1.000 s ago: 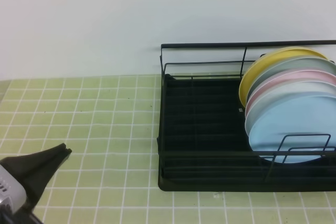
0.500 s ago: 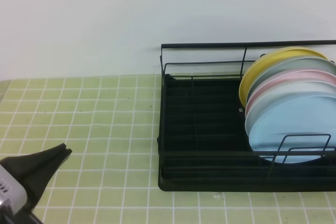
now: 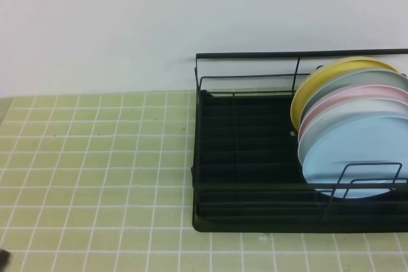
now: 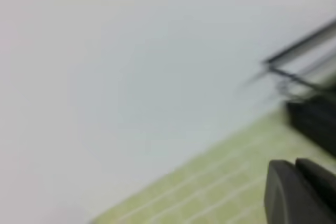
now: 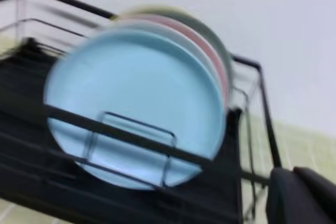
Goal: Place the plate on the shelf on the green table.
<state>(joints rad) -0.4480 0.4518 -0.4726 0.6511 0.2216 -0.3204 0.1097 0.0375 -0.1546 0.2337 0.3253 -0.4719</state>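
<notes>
The light blue plate [image 3: 357, 154] stands upright at the front of a row of plates in the right end of the black wire shelf [image 3: 248, 157], which rests on the green table [image 3: 95, 157]. In the right wrist view the plate [image 5: 136, 103] stands behind the shelf's front rail [image 5: 31, 109], and my right gripper [image 5: 294, 174] sits shut and empty at the lower right, apart from the plate. In the blurred left wrist view my left gripper [image 4: 295, 165] is shut on nothing above the tiles, with the shelf's corner [image 4: 310, 119] off to its right.
Behind the blue plate stand a white plate [image 3: 357, 109], a pink plate [image 3: 357, 93], a grey-green plate and a yellow plate [image 3: 319, 78]. The shelf's left part holds no plates. A white wall [image 3: 127, 23] backs the table.
The left gripper, seen at the lower left of the exterior view before, has drawn back out of that view; only a dark sliver shows at the corner. The plates and shelf have not moved.
</notes>
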